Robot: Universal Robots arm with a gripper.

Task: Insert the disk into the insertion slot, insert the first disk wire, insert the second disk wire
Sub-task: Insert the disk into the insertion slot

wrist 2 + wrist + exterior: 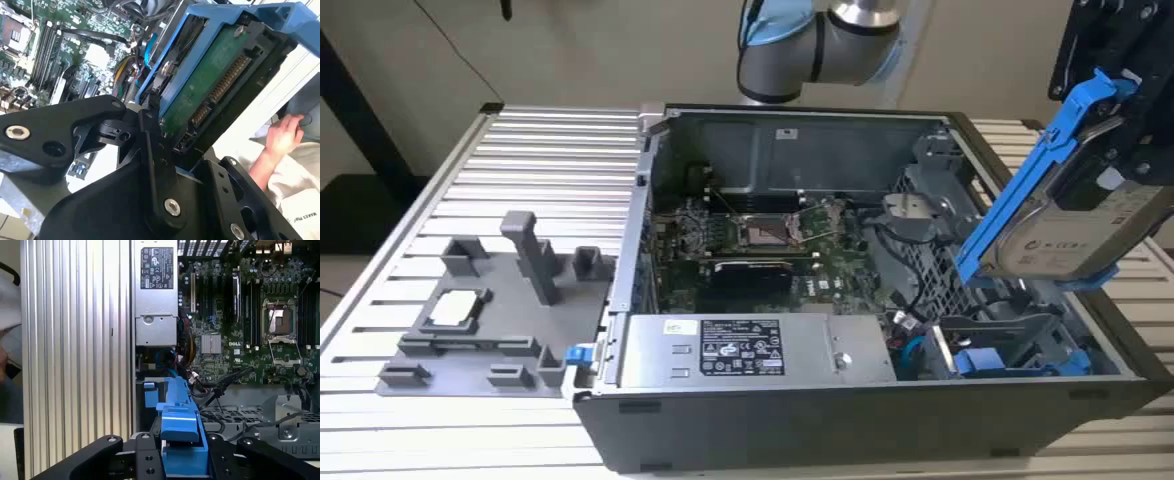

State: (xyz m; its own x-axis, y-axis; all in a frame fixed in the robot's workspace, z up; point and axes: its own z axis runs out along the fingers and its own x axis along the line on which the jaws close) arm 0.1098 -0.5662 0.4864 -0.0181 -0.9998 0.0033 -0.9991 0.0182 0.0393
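Black claw point(182, 457) clamped on silver rectangular hard drive in bright blue plastic carrier frame point(1074, 225); held tilted above grey sheet-metal drive bay point(1014, 332) of open computer case point(747, 425). Judged not yet inserted, with both wires left to connect

- In the exterior view, the disk point(1087, 240) is cut off by the picture's edge.
- The insertion slot point(1003, 335), in a front corner of the computer case point(854, 425), is partly hidden behind the case wall.
- The arm point(821, 45) is cut off above.
- In the second wrist view, a blurred hand point(285, 132) has its forearm hidden behind the gripper point(200, 150).
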